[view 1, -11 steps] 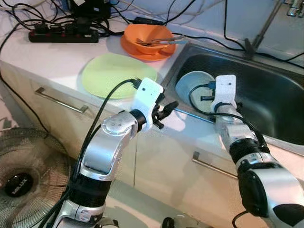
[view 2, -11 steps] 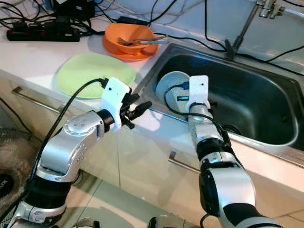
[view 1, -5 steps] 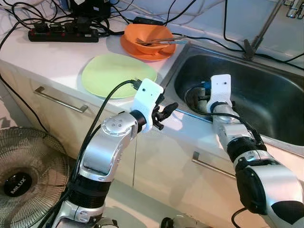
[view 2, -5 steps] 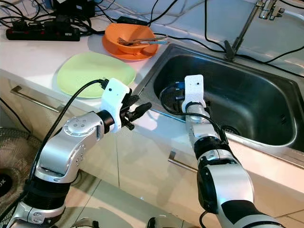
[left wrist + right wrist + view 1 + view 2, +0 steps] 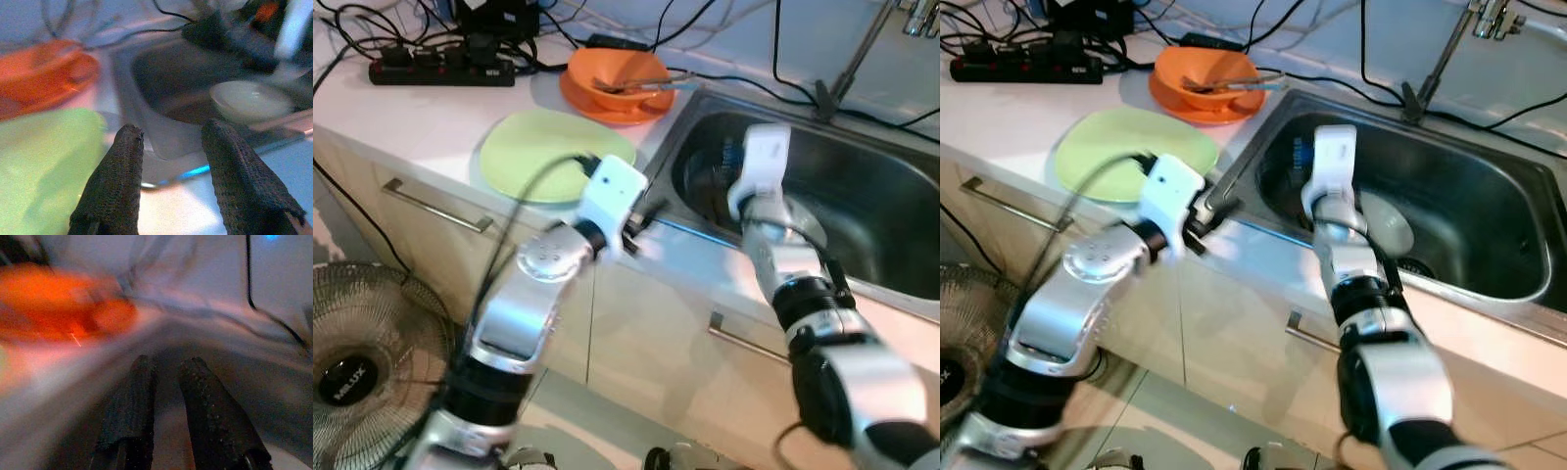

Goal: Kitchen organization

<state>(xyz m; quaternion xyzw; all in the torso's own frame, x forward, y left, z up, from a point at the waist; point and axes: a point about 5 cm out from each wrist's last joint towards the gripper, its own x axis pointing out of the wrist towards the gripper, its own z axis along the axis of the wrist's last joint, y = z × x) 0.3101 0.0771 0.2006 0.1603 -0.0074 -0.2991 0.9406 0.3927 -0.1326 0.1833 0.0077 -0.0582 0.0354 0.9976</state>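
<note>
My right tool [image 5: 164,396], fingers nearly together and empty, reaches into the sink [image 5: 1489,211] above the pale bowl [image 5: 1386,227] lying on its floor, while my left tool [image 5: 168,161], fingers apart, hovers at the desk [image 5: 431,117] edge beside the green plate [image 5: 533,152].

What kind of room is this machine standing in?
Most likely a home kitchen: a steel sink set into a counter with drawers below, an orange bowl holding cutlery, and a green plate beside it.
</note>
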